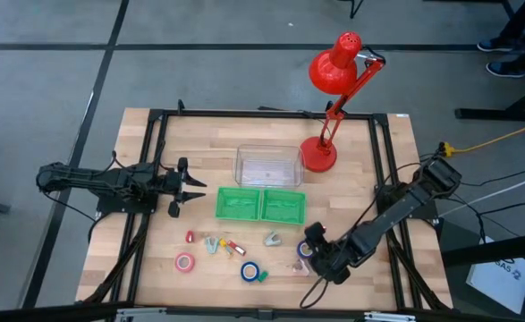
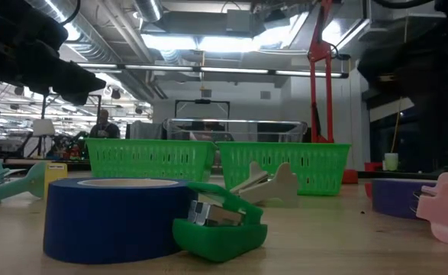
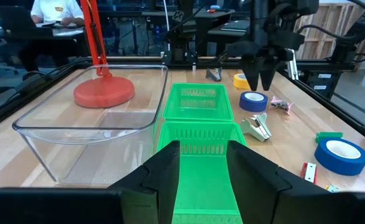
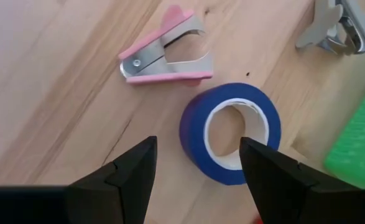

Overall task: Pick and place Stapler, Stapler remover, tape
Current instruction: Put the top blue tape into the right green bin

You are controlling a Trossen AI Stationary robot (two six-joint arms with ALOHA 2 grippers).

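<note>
above a blue tape roll [image 4: 231, 132] on the worktop [image 4: 51, 81], the right gripper [image 4: 198, 163] is hovering with jaws spread wide, holding nothing. a pink staple remover [image 4: 165, 53] is lying just beside the roll. the left gripper [image 1: 189, 188] is waiting, jaws parted, beside the green baskets [image 1: 260, 204].

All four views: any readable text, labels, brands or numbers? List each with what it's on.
None can be read with confidence.
White sheet on the floor by the table's right corner, high view: dark print, too small to read.
Yellow label on an object at the left, low view: blurred.
Yellow mark on a person's white shirt, left wrist view: too small.
Blue tape roll, pink staple remover: no print visible.
</note>
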